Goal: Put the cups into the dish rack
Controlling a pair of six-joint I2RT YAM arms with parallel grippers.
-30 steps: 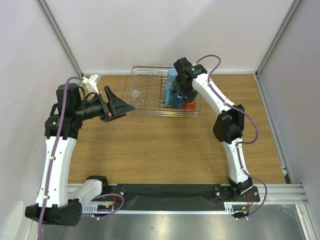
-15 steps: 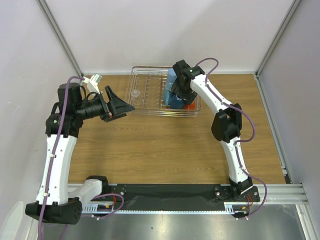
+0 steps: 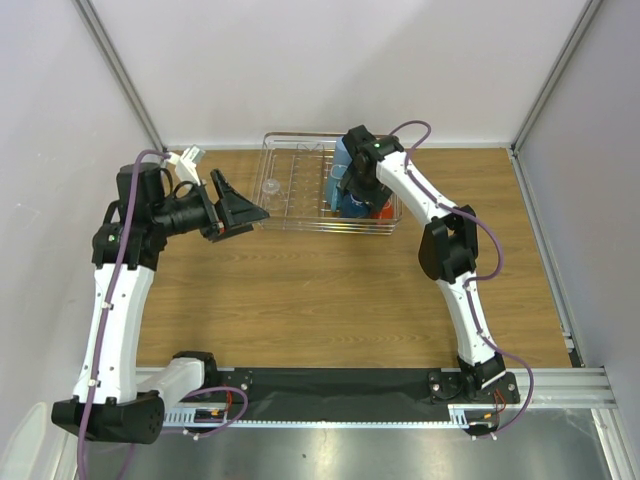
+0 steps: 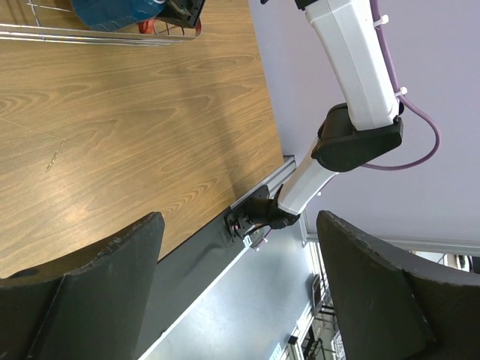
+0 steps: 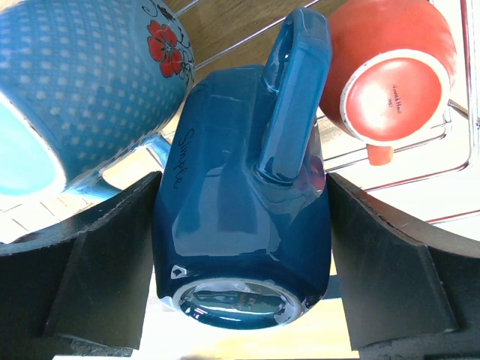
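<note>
Wooden tabletop (image 3: pixel 320 290), light grain, soft glare patch in left wrist view. Plain pale lilac-grey walls (image 3: pixel 330 60) on three sides. Aluminium corner posts (image 3: pixel 118 75) slant up at back. Black mat (image 3: pixel 330 382) along near edge, aluminium rail (image 3: pixel 560 384) at its right end. Even, diffuse light.

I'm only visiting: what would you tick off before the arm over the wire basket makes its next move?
1. Grip: the dark blue mug fills the gap between the right fingers, both against its sides: ok.
2. Mug is over the dish rack, with wires showing past it: ok.
3. Room around it: the light blue tumbler and orange cup lie close on either side; whether they touch: cannot tell.
4. Mug resting on the rack floor: cannot tell.
5. Left fingers open, empty, off to the rack's left: ok.
6. Clear glass sits in the rack's left part, away from the mug: ok.
</note>
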